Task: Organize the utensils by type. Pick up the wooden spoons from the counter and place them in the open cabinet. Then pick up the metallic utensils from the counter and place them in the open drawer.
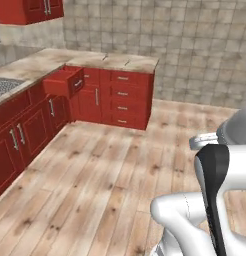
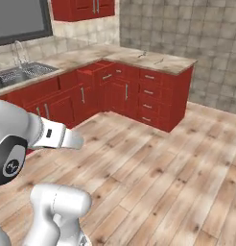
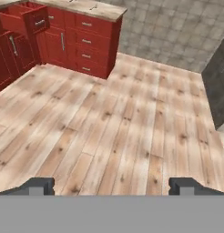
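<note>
Nearest us, our dark two-finger gripper (image 3: 112, 185) hangs with jaws released over the pale wooden plank floor (image 3: 109, 127), grasping nothing. Beyond it stands the beige marbled stone worktop (image 2: 177, 65) over red fronts. On that worktop lie two thin grey metal forks (image 2: 159, 61); at its left corner juts the open red box drawer (image 1: 65, 82).

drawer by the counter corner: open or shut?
Open. The open drawer juts out past the neighbouring red fronts below the counter; its contents cannot be seen.
</note>
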